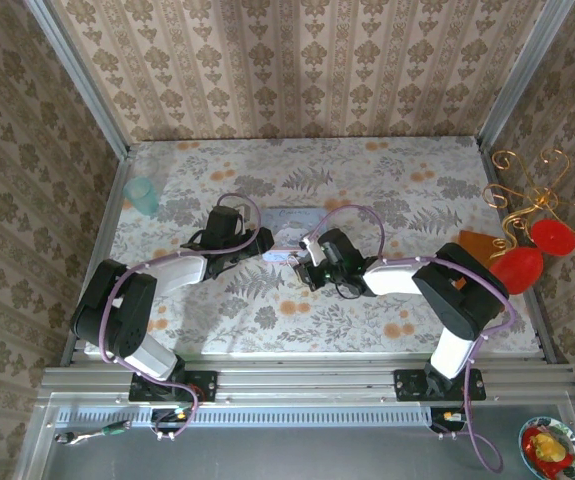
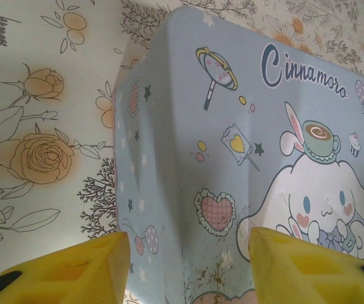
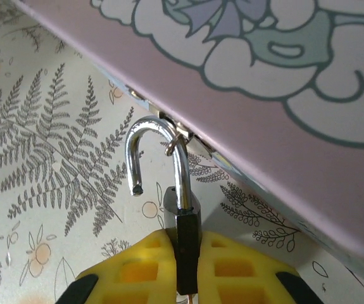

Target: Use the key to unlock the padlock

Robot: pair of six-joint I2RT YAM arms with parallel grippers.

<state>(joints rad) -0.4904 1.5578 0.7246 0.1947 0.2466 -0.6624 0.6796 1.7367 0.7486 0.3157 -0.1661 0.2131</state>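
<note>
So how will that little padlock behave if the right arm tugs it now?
The padlock looks like rigid metal, probably dense for its size. Its shackle is open yet hooked through the box's ring, so a tug would likely drag the box. Pinched narrowly in the right gripper's jaws, it may pivot.

The pale blue lid of the box (image 2: 188, 158) bears one readable word in dark blue curly script near the middle of its top edge, above a cartoon white puppy: "Cinnamoro", as far as the letters can be made out.
</note>
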